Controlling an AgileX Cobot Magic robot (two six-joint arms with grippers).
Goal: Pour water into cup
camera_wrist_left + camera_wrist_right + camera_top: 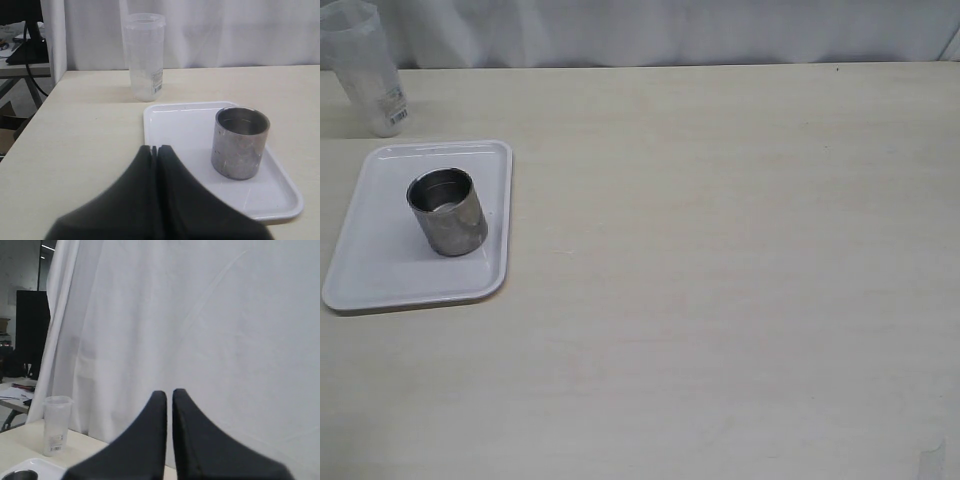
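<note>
The steel cup (pixel 447 211) stands upright on a white tray (pixel 380 275) at the left of the table. It also shows in the left wrist view as the cup (pixel 240 142) on the tray (pixel 175 125). A clear plastic beaker (pixel 365 70) with a barcode label stands behind the tray; water in it is too faint to make out. My left gripper (pixel 154 148) is shut and empty, short of the tray's near edge. My right gripper (pixel 169 392) is shut on nothing, raised and facing the white curtain. Neither gripper appears in the exterior view.
A white curtain (pixel 670 30) hangs along the table's far edge. Beyond the left end of the table, a desk (pixel 25 67) with dark equipment and cables stands. The beaker (pixel 54 425) and a sliver of the cup (pixel 19 475) show low in the right wrist view.
</note>
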